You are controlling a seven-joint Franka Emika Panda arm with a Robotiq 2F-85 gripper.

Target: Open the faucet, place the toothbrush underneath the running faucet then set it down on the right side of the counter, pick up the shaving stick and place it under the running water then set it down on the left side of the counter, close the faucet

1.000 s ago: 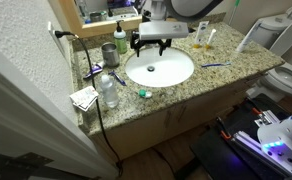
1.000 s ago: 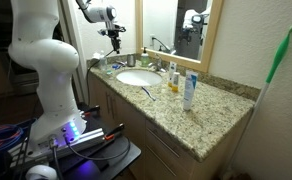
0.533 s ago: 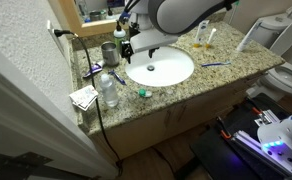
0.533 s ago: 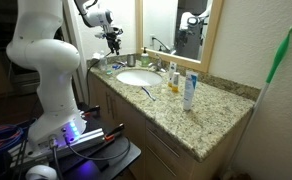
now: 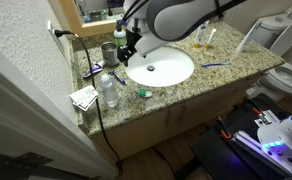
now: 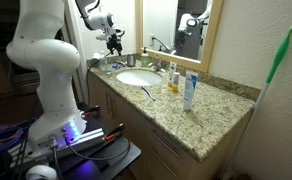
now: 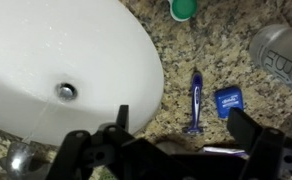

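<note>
My gripper (image 7: pixel 183 140) is open and holds nothing. It hangs over the granite counter (image 7: pixel 226 40) just left of the white basin (image 5: pixel 159 68), and shows in both exterior views (image 6: pixel 114 40). In the wrist view the blue shaving stick (image 7: pixel 196 100) lies on the counter between my fingers and below them, close to the basin's rim (image 7: pixel 136 60). The chrome faucet (image 7: pixel 21 158) shows at the lower left, and a thin stream seems to run from it toward the drain (image 7: pixel 66 91). The blue toothbrush (image 5: pixel 216 66) lies on the counter right of the basin.
Near the shaving stick are a small blue packet (image 7: pixel 227 101), a green cap (image 7: pixel 183 8) and a clear plastic bottle (image 7: pixel 281 55). A metal cup (image 5: pixel 108 52) stands behind my gripper. White tubes with amber caps (image 5: pixel 201 38) stand at the back right, and a toilet (image 5: pixel 286 78) beyond the counter's end.
My gripper has moved from above the left part of the basin to just left of it and come lower, staying open. Nothing on the counter has moved.
</note>
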